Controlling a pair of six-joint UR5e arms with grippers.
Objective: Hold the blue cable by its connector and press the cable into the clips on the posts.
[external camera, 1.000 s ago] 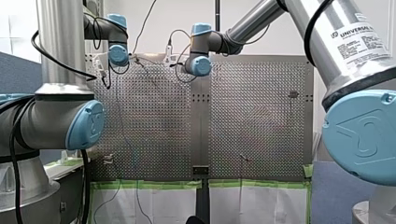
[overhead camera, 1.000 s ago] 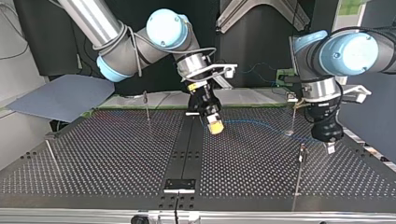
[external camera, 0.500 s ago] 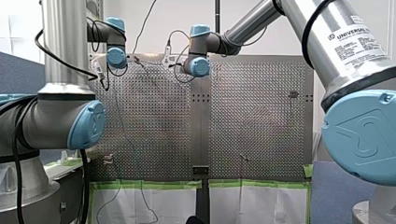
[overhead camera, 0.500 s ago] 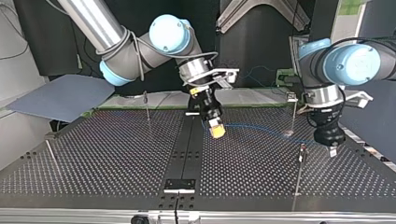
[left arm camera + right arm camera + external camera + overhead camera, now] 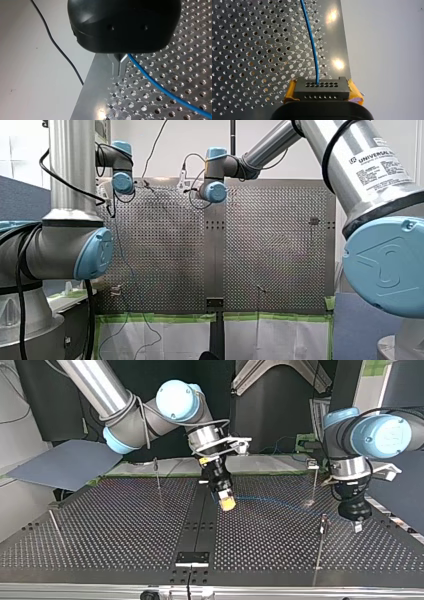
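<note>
My right tool [image 5: 226,501] is clamped on the black connector [image 5: 322,90], with its yellow pads [image 5: 290,93] pressed against the two short ends. That block is the place to hold: it is hard and square-sided, and I judge it unlikely to slip. From its row of holes the blue cable [image 5: 311,42] runs out as a single thin, smooth, glossy strand. I judge it light and limp enough to sag and bow, yet springy enough to jump out of a clip unless pulled taut. In the top view it runs low over the worktop [image 5: 125,530], from near the centre seam toward the side edge where my left tool [image 5: 119,65] is. There the metal fingers [image 5: 116,66] stand together, and the cable leaves close beside them. Whether they nip it I cannot tell. A thin post [image 5: 323,527] stands just beside that tool.
</note>
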